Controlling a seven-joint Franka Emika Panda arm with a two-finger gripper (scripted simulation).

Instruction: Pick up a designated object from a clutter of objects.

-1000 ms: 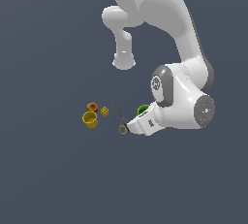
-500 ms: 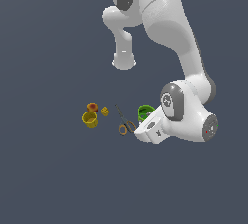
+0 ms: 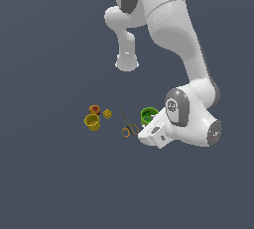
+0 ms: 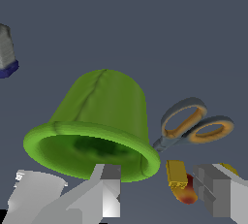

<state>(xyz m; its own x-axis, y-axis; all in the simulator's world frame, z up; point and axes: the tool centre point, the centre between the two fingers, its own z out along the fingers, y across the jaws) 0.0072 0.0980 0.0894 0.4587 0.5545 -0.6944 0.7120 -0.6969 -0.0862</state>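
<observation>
The designated object, a bright green cup (image 3: pixel 148 114), stands in the clutter of objects next to orange-handled scissors (image 3: pixel 127 125). My gripper (image 3: pixel 149 133) sits low, right beside the cup on the near side. In the wrist view the green cup (image 4: pixel 99 116) fills the middle, mouth toward the camera. My gripper (image 4: pixel 162 194) is open. One finger (image 4: pixel 109 189) lies in front of the cup's rim, the other finger (image 4: pixel 219 195) stands well off to the side. Nothing is held.
A yellow cup (image 3: pixel 92 122), a red-orange round piece (image 3: pixel 95 109) and a small yellow block (image 3: pixel 107 114) lie toward the exterior view's left. The scissors (image 4: pixel 193 126), yellow block (image 4: pixel 176 173), red-orange piece (image 4: pixel 187 194) and a dark blue-grey tool (image 4: pixel 6 53) show in the wrist view.
The arm's lower joints have swung toward the exterior view's right and dropped. The hand has shifted slightly right, and more of the green cup now shows.
</observation>
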